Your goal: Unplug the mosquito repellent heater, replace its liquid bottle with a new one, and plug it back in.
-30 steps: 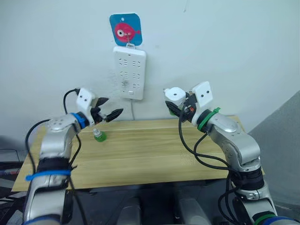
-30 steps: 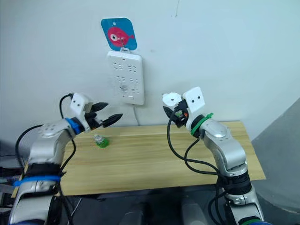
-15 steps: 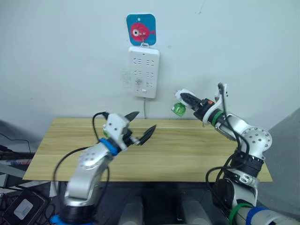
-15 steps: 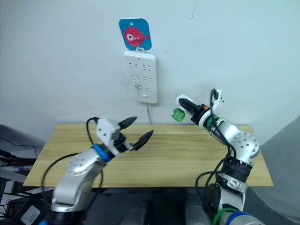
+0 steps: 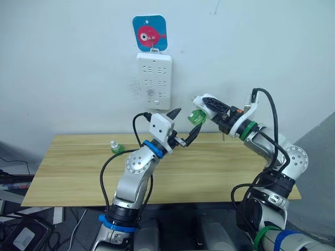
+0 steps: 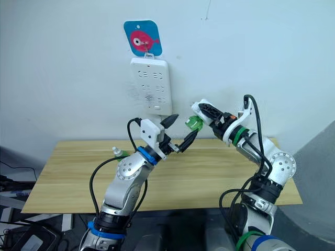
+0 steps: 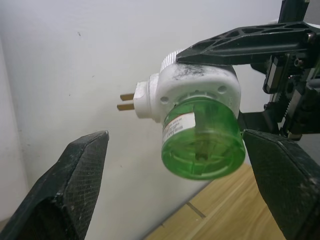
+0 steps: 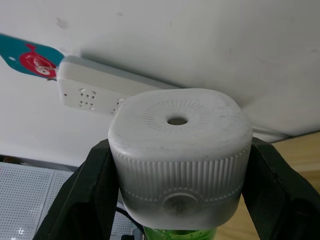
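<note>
Wooden table (image 5: 220, 172) stands against the white wall, below the white power strip (image 5: 154, 80), which hangs from a hook under a blue card with a red fish (image 5: 149, 33). Right of the power strip and lower, the right gripper (image 5: 201, 104) holds the mosquito repellent heater (image 7: 192, 90) in the air above the table's back edge, its two black fingers clamped on opposite sides of the white body. The heater's two metal prongs (image 7: 127, 101) stick out toward the wall, clear of the strip and unplugged. A green liquid bottle (image 7: 202, 140) is still screwed into the heater's underside, its round base facing the left wrist camera. The left gripper (image 5: 183, 128) is raised just below and beside the bottle, its fingers spread wide on either side of it without touching. Well left of the power strip's line, a second small green bottle (image 5: 115, 147) with a white cap stands upright on the table near the back edge.
</note>
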Robot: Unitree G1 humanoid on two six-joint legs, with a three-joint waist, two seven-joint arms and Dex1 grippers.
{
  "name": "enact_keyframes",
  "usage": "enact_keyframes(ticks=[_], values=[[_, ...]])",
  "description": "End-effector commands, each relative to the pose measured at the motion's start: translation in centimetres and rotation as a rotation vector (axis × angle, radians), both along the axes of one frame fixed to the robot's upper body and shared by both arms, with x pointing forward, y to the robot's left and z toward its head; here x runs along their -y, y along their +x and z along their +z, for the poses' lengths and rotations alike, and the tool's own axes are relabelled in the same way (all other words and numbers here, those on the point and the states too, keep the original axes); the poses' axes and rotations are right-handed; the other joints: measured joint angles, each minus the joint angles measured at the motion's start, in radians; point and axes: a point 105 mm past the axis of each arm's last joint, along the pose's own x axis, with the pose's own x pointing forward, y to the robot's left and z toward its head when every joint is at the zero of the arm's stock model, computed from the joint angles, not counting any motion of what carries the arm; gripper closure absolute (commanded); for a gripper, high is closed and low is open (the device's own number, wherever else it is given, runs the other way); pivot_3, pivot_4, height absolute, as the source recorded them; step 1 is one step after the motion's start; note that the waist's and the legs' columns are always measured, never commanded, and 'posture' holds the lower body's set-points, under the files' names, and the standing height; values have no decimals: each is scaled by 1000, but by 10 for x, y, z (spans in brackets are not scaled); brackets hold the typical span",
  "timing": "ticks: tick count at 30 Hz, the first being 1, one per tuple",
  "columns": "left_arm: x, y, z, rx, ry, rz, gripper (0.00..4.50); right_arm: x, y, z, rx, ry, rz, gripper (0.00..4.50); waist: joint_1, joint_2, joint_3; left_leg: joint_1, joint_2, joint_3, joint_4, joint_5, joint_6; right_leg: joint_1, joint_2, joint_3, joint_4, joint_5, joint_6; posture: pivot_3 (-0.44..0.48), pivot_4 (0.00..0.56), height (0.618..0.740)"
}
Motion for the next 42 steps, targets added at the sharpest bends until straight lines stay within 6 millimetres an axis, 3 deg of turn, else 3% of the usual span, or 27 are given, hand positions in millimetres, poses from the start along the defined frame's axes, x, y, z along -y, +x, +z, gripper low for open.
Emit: enact_keyframes(ticks=[1,5,7,12,13,24,28,29,33,42], values=[[6,-3,13,51,-29,-18,23,-2,-8,18,58,26,12,1548,0,0,0,0,0,0,0,0,0,0,0,0,0,0,0,-42,177,740],[12,-3,10,29,-35,-34,200,-3,-11,19,46,34,9,1548,-1,0,0,0,0,1,0,0,0,0,0,1,0,-1,2,-42,177,740],[12,-3,10,25,-47,-34,624,-4,-13,20,41,40,7,1548,-1,0,0,0,0,1,0,0,0,0,0,1,-1,-2,3,-42,177,740],[14,-5,6,9,-45,-50,2174,-6,-16,23,40,49,17,1548,-1,0,0,0,0,1,0,0,0,0,1,1,-1,-3,5,-50,170,740],[15,-5,6,7,-46,-51,2273,-6,-16,23,40,50,20,1548,-1,0,0,0,0,1,0,0,0,0,1,1,-1,-3,5,-50,170,740],[17,-6,1,4,-17,-58,2273,-11,-24,23,47,35,62,1548,0,0,0,0,0,2,0,0,0,0,1,2,-1,-3,6,-47,155,740],[17,-6,4,21,-5,-74,2273,-12,-26,20,52,13,81,117,0,0,0,0,0,2,0,0,0,0,1,2,-1,-3,6,-50,157,740],[17,-7,4,29,9,-86,2273,-11,-26,19,52,9,89,51,0,0,0,0,0,2,0,0,0,0,1,2,-1,-3,6,-51,158,740],[15,-10,2,52,68,-138,2273,-11,-29,15,53,-29,152,51,0,0,0,0,0,2,0,0,0,0,1,2,-2,-3,6,-53,155,740],[2,-31,-2,173,286,-382,2273,1,-46,8,62,-179,540,51,3,0,0,0,1,3,0,0,0,0,1,2,-3,-1,2,-33,152,740]])
